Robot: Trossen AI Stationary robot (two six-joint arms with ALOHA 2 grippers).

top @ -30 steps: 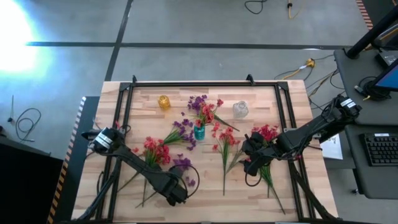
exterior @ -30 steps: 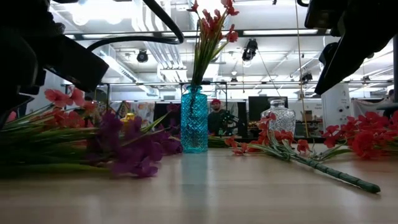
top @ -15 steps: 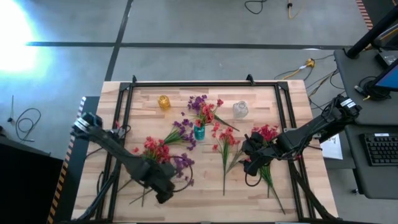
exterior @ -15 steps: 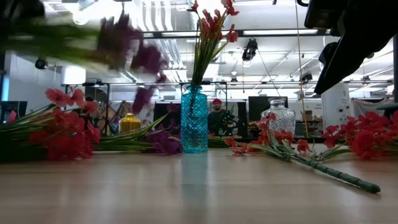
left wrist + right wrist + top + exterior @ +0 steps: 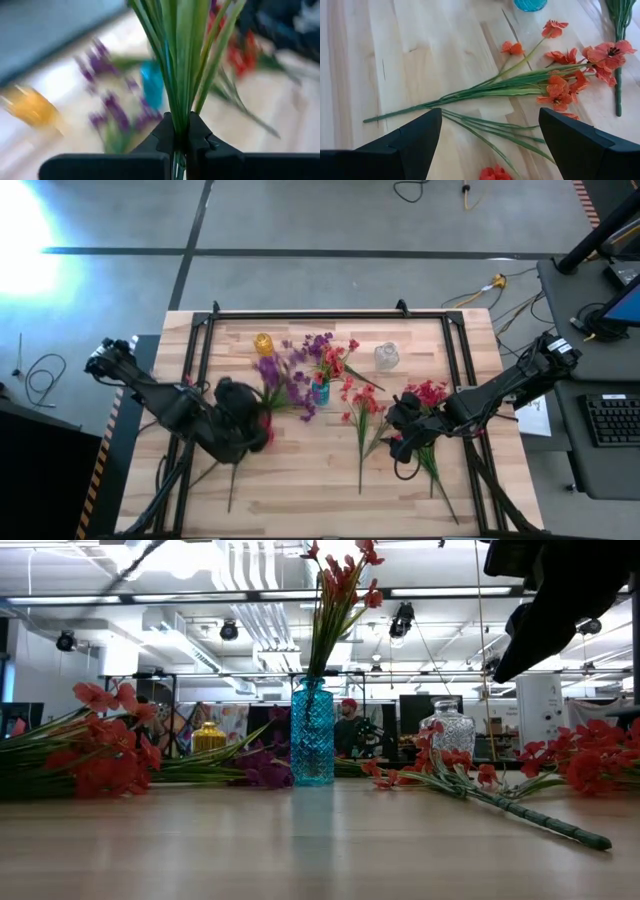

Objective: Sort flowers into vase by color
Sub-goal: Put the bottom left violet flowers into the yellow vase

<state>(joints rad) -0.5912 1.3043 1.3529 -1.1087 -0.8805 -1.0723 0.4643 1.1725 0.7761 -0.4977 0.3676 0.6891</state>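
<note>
Two arms over the wooden table (image 5: 420,500): from above, my left gripper (image 5: 262,395) lifts a purple-blossomed sprig (image 5: 270,370) near the teal glass vase (image 5: 320,391) (holding red flowers). Left wrist: fingers (image 5: 165,135) clamped on green stems (image 5: 182,75). Right wrist: my right gripper (image 5: 487,137) spread wide over a red-blossomed sprig (image 5: 520,85).

- We note the left arm reaching from the desk's left edge toward its middle, its hand (image 5: 180,136) raised above the desk, fingers pressed together on a bundle of green stems.
- We see the right arm reaching in from the right side, its hand (image 5: 490,131) low over the desk, fingers spread wide, holding nothing.
</note>
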